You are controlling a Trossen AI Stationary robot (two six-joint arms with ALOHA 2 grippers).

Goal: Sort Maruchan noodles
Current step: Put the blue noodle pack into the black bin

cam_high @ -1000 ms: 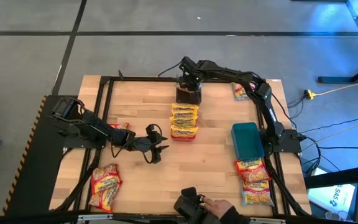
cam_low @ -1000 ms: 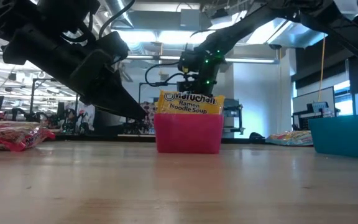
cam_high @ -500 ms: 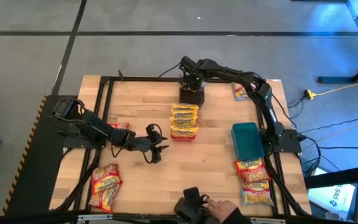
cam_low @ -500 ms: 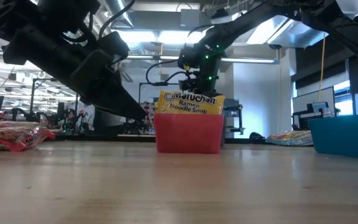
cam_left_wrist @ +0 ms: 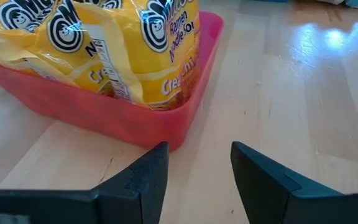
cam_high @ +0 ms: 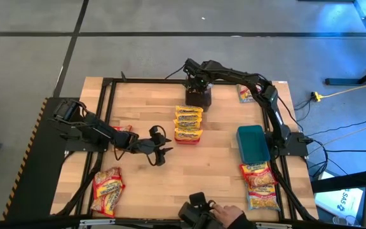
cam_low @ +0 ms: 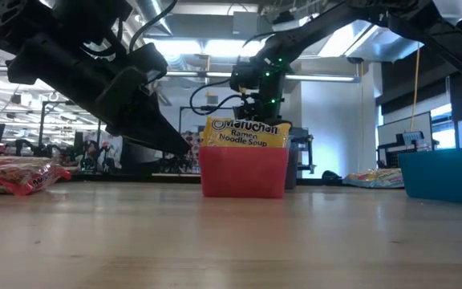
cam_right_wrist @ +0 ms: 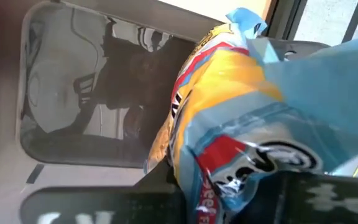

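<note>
Right gripper (cam_high: 198, 91) hovering directly over the grey bin (cam_high: 197, 97) at the far side of the table (cam_high: 145, 184), just beyond the red bin (cam_high: 188, 124); fingers clamped on 1 blue-labelled Maruchan packet (cam_right_wrist: 241, 118), with the grey bin's interior (cam_right_wrist: 67, 93) showing just past the packet in the right wrist view. Sitting at table centre, the red bin (cam_left_wrist: 135, 118) holding a stack of yellow Maruchan packets (cam_high: 188, 121), the front one standing upright above the rim in the low view (cam_low: 245, 132). Left gripper (cam_high: 160, 147) waiting low over the wood just beside the red bin, on the left arm's side; fingers (cam_left_wrist: 148, 177) spread apart, holding nothing, pointing toward the bin's near corner. Teal bin (cam_high: 253, 142) resting well to the right-arm side of the red bin. Lying nearer than the teal bin along the same edge: 2 or more packets (cam_high: 259, 184). Lying at the far corner beyond the teal bin: 1 packet (cam_high: 245, 94). Lying well apart from the red bin, at the near corner on the left arm's side: red-marked packets (cam_high: 108, 189). Reaching in at the near table edge: a person's hand (cam_high: 227, 214) on a dark device (cam_high: 194, 211).
</note>
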